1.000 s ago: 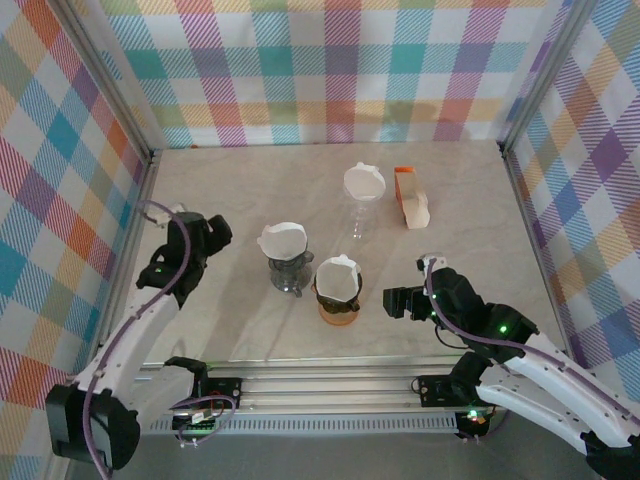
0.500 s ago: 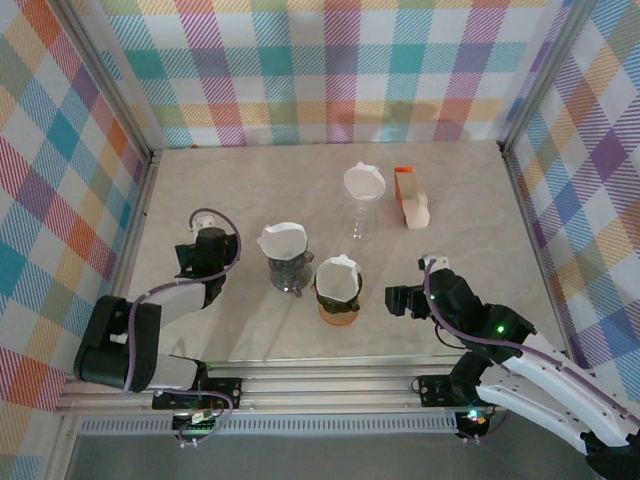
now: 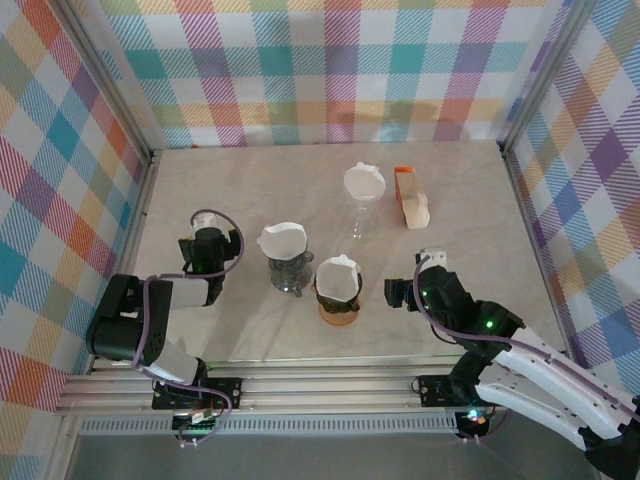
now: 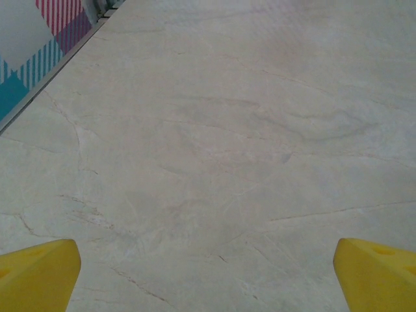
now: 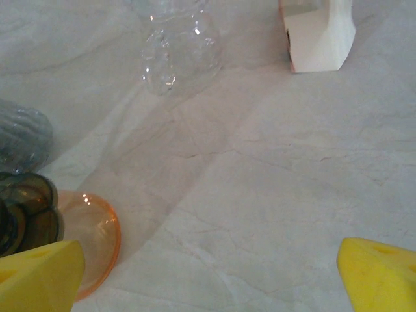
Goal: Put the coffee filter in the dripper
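Note:
Three drippers stand mid-table, each with a white coffee filter in it: a grey dripper (image 3: pixel 288 268) with its filter (image 3: pixel 283 240), an orange dripper (image 3: pixel 338 303) with its filter (image 3: pixel 338 278), and a clear dripper (image 3: pixel 361 212) with its filter (image 3: pixel 364 181). My left gripper (image 3: pixel 203 243) is left of the grey dripper and stands open over bare table (image 4: pixel 208 276). My right gripper (image 3: pixel 412 280) is open just right of the orange dripper; in its wrist view (image 5: pixel 208 276) the orange base (image 5: pixel 91 240) lies beside the left fingertip (image 5: pixel 39 276).
An orange and white filter box (image 3: pixel 410 197) stands at the back right, also seen in the right wrist view (image 5: pixel 318 32) beside the clear dripper (image 5: pixel 175 52). Plaid walls close in the table on three sides. A metal rail (image 3: pixel 320 385) runs along the near edge.
The left arm has folded back toward its base, its gripper staying left of the grey dripper. The right gripper has edged slightly forward beside the orange dripper.

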